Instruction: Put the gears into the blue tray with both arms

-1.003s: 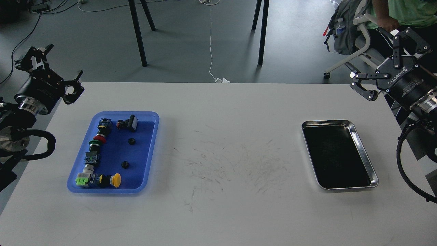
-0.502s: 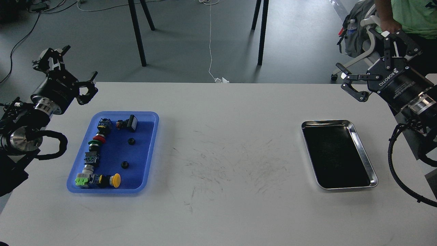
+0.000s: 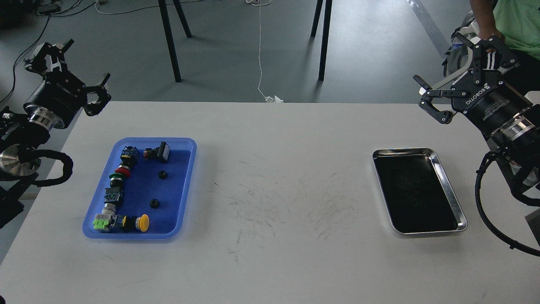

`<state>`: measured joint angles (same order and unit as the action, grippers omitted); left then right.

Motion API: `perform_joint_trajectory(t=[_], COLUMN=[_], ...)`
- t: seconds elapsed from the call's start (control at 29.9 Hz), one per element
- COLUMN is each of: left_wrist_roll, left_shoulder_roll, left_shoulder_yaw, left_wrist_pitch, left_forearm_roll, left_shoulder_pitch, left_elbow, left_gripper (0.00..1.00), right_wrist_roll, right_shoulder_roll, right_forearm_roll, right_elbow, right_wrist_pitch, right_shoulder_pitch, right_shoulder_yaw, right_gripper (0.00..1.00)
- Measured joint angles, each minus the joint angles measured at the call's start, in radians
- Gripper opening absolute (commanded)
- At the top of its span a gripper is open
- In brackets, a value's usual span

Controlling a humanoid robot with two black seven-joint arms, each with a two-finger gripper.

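Observation:
The blue tray [image 3: 185,169] lies on the left part of the white table. Two tiny black gears rest on its floor, one [image 3: 162,174] near the middle and one [image 3: 154,204] lower down. My left gripper [image 3: 69,69] hangs open above the table's far left corner, up and left of the tray, with nothing between its fingers. My right gripper [image 3: 462,74] hangs open above the far right edge, beyond the steel tray, also holding nothing.
Several colourful push-button switches [image 3: 122,173] line the blue tray's left side and bottom. A shiny steel tray [image 3: 457,211] with a dark inside lies at the right. A person in a green shirt [image 3: 512,19] sits behind the right arm. Table legs [image 3: 171,42] stand beyond.
The left gripper first swung right and then drew back left and slightly up. The right gripper drifted left. Gears and trays have not moved.

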<state>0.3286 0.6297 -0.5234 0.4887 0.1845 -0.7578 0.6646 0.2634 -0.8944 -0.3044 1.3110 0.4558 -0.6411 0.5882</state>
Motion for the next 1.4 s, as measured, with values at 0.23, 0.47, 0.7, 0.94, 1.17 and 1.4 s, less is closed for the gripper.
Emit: perform_joint_trajectory(t=[0.23,0.47,0.7,0.94,1.17,1.4], left_wrist_roll=[0.001,-0.001,-0.003,-0.002,0.000,0.004], left_shoulder_roll=[-0.053,-0.179,-0.254,-0.212,-0.162,-0.145], left_shoulder_yaw=[-0.003,0.010,0.014,0.014,0.014,0.012], left_wrist_pitch=[0.000,0.000,-0.018,-0.014,-0.009,-0.013], left_forearm_roll=[0.000,-0.003,-0.036,-0.054,-0.055,-0.053], left_shoulder_pitch=[-0.029,-0.056,-0.086,-0.071,-0.046,-0.043], left_elbow=[0.038,0.021,-0.045,-0.051,-0.050,-0.048], left_gripper=[0.98,0.98,0.98,0.98,0.98,0.98], right_wrist_roll=[0.001,-0.001,-0.001,-0.001,-0.001,-0.001], right_shoulder_roll=[0.014,0.039,0.061,0.065,0.065,0.065], right_forearm_roll=[-0.002,-0.002,-0.002,-0.002,-0.002,-0.002], right_elbow=[-0.028,-0.069,-0.117,-0.146,-0.145,-0.141], right_wrist_pitch=[-0.021,-0.022,-0.035,-0.033,-0.032,-0.030], right_shoulder_pitch=[0.016,0.024,0.027,0.034,0.040,0.046], right_shoulder_yaw=[0.007,0.007,0.007,0.010,0.010,0.009], right_gripper=[0.98,0.98,0.98,0.98,0.98,0.98])
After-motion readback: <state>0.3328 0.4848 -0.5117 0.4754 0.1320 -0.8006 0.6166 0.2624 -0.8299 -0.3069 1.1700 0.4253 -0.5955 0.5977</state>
